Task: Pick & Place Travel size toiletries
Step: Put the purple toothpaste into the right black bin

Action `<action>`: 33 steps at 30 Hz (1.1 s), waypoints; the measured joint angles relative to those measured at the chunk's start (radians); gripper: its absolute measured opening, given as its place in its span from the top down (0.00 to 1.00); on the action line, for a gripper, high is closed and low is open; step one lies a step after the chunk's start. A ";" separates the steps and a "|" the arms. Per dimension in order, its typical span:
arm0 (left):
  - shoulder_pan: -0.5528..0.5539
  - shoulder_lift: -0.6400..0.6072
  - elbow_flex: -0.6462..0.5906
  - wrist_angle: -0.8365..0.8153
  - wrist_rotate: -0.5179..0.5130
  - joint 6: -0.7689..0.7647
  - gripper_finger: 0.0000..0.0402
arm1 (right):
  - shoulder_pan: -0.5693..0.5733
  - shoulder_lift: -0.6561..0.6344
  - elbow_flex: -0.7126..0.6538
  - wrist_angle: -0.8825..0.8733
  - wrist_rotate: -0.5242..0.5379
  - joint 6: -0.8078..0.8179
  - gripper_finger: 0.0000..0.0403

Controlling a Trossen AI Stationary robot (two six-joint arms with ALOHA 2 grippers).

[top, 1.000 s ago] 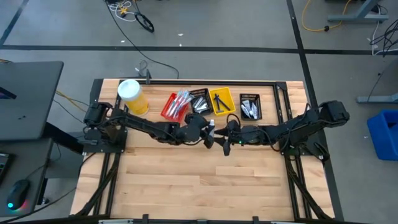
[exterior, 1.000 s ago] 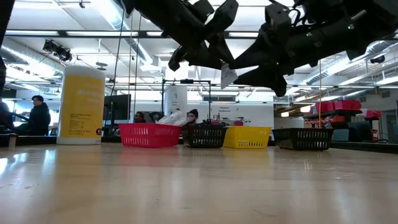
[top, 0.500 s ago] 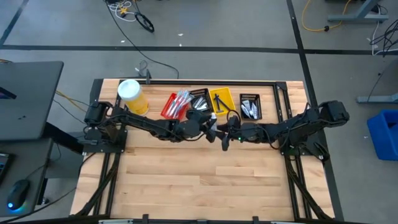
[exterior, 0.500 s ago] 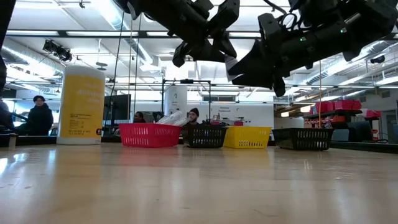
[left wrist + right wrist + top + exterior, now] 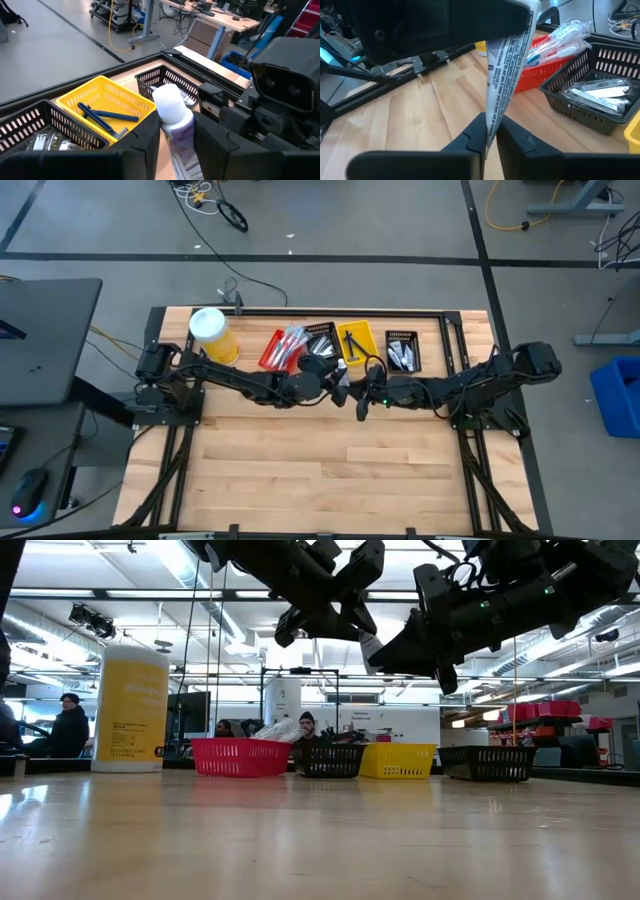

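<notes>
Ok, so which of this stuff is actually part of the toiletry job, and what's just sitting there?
Part of the job: tube, gripped by left gripper and right gripper; toothbrushes in red bin; packets in black bin; razors in yellow bin.
Just sitting there: yellow canister.

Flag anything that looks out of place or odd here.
One oddity: a single white-capped tube hangs in mid-air above the table, clamped at both ends at once. Its cap end is in the left gripper and its flat crimped end in the right gripper. Nothing looks spilled around the baskets.
</notes>
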 joint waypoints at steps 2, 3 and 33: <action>0.000 0.000 0.000 0.000 -0.001 0.010 0.72 | 0.000 0.000 0.000 0.003 0.001 -0.005 0.91; 0.000 0.000 0.000 0.000 -0.001 0.011 0.72 | 0.000 0.000 0.000 0.004 0.002 -0.005 0.92; -0.002 -0.001 0.000 -0.129 0.039 0.010 0.53 | -0.220 -0.372 0.000 -0.949 0.207 0.270 1.00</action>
